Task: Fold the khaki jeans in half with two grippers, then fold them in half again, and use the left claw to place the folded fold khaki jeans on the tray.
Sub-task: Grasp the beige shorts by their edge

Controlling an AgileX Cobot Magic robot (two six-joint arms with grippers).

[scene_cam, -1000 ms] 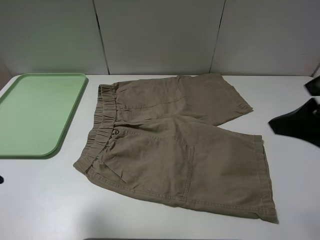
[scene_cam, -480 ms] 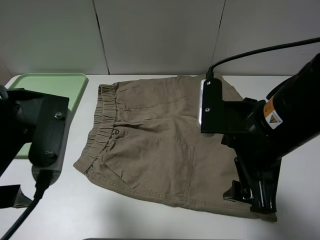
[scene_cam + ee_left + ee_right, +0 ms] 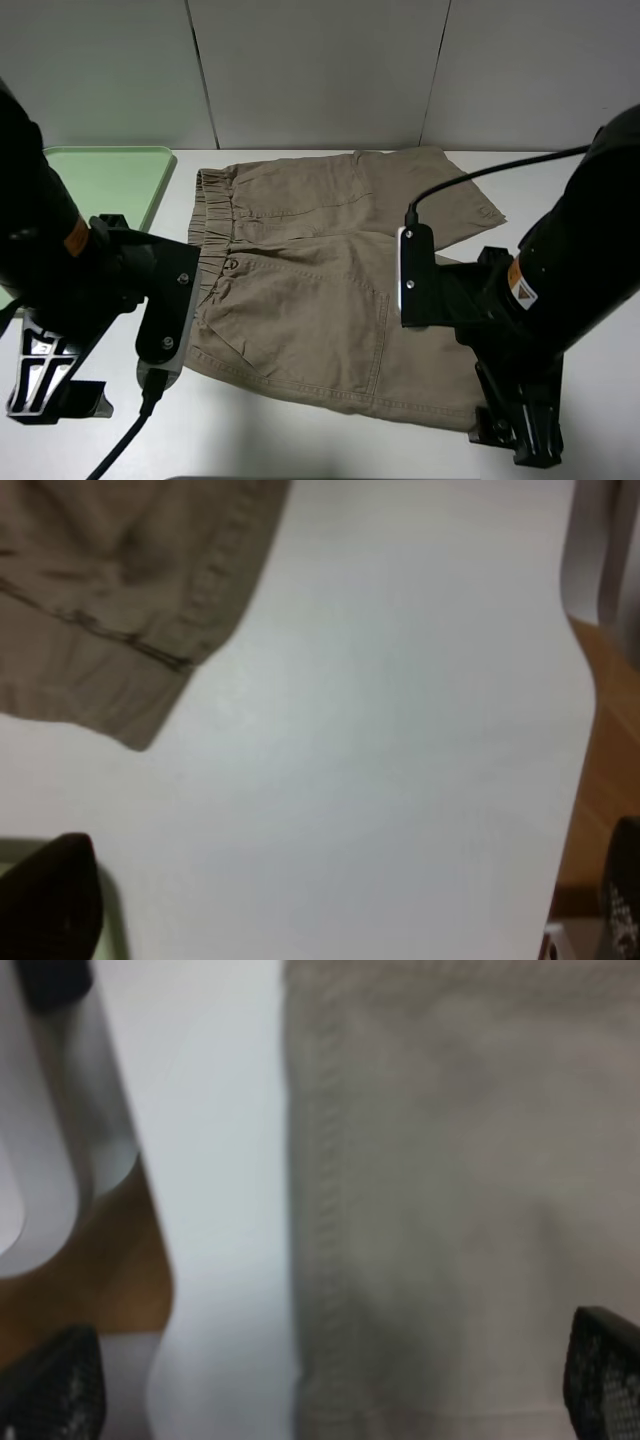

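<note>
- Jeans [image 3: 330, 290] lie flat and unfolded in the middle of the bench [image 3: 570, 190], waistband toward the tray [image 3: 110, 180].
- Tray sits at far left of bench, near the jeans.
- Left claw [image 3: 55, 395] is wide open and empty, over bare bench beside the near waistband corner.
- Right claw [image 3: 518, 440] is wide open and empty, over the near leg hem; can't tell if it touches the cloth.
</note>
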